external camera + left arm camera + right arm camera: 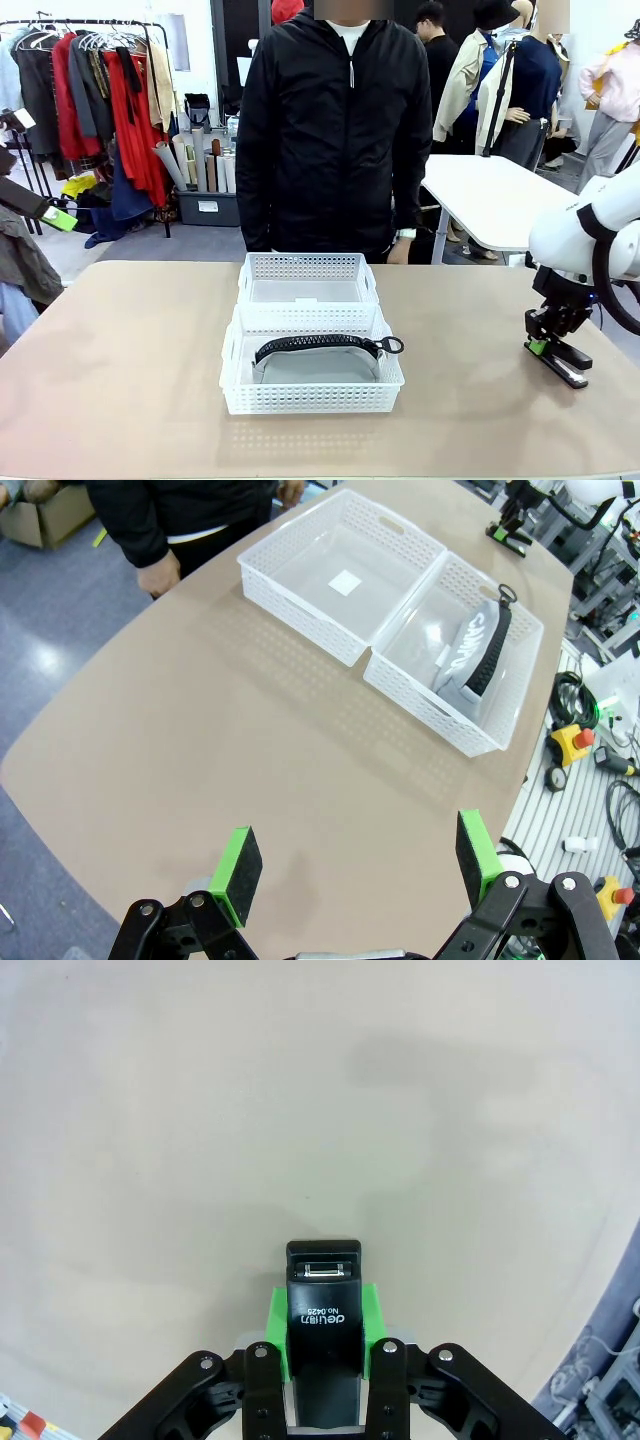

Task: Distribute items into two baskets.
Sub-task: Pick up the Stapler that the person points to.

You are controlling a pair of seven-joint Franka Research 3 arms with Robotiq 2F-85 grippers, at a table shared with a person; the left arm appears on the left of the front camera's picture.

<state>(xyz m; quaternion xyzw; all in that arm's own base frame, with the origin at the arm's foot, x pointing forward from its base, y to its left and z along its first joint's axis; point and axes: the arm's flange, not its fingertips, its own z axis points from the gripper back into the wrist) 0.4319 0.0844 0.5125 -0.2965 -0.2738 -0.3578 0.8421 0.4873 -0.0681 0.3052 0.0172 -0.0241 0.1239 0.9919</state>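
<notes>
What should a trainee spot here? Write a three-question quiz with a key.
1. True or false: the flat grey fabric pouch lies in the far white perforated plastic basket.
2. The robot's right hand is shut on: A) the small black stapler; B) the pouch; C) nothing.
3. Fill in: the robot's left hand stands ___.
Key: 1 false, it lies in the near matching basket; 2 A; 3 open.

Between the right gripper's (323, 1332) matt green pads (283, 1325), the stapler (322, 1310) is showing smooth, semi-glossy black plastic and a metal mouth. Under it, the table (200, 1110) is looking matt beige. Farther off, the baskets (310, 400) are showing white perforated plastic, the pouch (315, 365) grey cloth.
</notes>
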